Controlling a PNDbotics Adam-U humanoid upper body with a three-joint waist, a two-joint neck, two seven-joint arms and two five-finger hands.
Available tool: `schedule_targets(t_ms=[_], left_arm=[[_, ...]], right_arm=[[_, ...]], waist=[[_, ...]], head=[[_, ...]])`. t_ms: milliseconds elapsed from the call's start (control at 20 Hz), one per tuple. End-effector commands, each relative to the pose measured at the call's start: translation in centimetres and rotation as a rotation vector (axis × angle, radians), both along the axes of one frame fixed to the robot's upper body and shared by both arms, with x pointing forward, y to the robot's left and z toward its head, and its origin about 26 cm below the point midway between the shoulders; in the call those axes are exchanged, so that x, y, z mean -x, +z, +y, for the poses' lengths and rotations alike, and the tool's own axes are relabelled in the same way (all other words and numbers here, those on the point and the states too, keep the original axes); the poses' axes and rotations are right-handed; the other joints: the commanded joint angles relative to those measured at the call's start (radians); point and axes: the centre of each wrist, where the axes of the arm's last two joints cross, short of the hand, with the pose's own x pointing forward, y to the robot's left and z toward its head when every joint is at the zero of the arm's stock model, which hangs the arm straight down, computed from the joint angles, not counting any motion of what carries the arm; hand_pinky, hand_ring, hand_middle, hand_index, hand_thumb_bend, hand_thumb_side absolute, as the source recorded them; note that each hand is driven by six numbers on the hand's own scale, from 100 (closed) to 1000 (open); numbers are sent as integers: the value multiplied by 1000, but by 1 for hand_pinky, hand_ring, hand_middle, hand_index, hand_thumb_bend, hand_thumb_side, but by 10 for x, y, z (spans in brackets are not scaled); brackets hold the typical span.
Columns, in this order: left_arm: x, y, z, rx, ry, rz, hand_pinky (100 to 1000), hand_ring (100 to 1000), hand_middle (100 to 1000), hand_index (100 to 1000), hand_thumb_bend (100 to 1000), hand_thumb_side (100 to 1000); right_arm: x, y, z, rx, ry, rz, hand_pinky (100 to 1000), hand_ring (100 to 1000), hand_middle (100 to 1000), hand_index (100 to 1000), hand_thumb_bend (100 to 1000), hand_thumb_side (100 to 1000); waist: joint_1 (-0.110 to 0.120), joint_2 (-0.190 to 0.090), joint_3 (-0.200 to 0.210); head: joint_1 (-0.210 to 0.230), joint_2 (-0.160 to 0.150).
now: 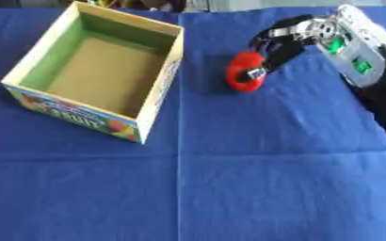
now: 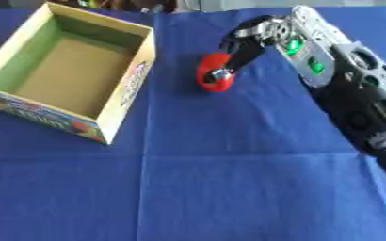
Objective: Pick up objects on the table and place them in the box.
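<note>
1 blue cloth (image 1: 254, 188) covers the whole table, and everything else sits on its far half. Next in size is the open cardboard box (image 1: 159, 89), far left, with printed fruit on its near wall and nothing visible inside it. To its right, across a bare strip of cloth, the robot's right arm (image 2: 353, 99) comes in from the right edge. Its right hand (image 2: 250, 44) has its fingers curled down around the red object (image 2: 215, 75), a small rounded thing that lies near the box's right wall but apart from it. The fingers wrap the object's right and upper side; whether it rests on the cloth or is just clear of it cannot be told. The left hand shows in neither view.

Judging from this, the step in hand is securing and carrying the red object. To do it well, the hand should rise straight until the object clears the box's right wall, travel left until it hangs over the brown floor, and only then spread its fingers. Dragging sideways low down would likely catch the wall and shove the box.
</note>
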Motion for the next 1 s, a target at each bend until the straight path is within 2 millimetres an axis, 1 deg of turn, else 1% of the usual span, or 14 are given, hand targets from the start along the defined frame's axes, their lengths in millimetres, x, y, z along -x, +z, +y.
schedule_targets(t_ms=[50, 550, 700, 850, 900, 1000], left_arm=[[2, 7, -2, 0, -11, -27, 569, 892, 839, 674, 100, 928], [2, 7, -2, 3, -11, -28, 568, 892, 839, 672, 100, 928], [2, 7, -2, 3, -12, -28, 568, 893, 840, 672, 100, 927], [2, 7, -2, 3, -12, -28, 568, 893, 840, 672, 100, 927], [2, 7, -2, 3, -12, -28, 568, 893, 840, 671, 100, 927], [2, 7, -2, 3, -12, -27, 568, 894, 840, 671, 100, 927]], right_arm=[[0, 10, -5, -1, -27, -34, 892, 924, 894, 1000, 584, 675], [-9, -1, -10, -4, -62, -22, 880, 906, 884, 998, 557, 666], [-10, -3, -11, -9, -66, -17, 866, 882, 870, 992, 537, 664], [-11, -5, -11, -10, -71, -15, 864, 880, 869, 990, 533, 663], [-12, -5, -12, -14, -72, -16, 836, 838, 845, 979, 492, 703], [-12, -6, -11, -27, -74, -27, 828, 823, 833, 973, 470, 686]], waist=[[1, -18, 1], [5, -10, 4], [5, -7, 4], [6, -6, 4], [6, -5, 5], [7, -2, 7]], head=[[-2, -16], [-5, -22], [-5, -23], [-4, -24], [-4, -25], [-4, -25]])
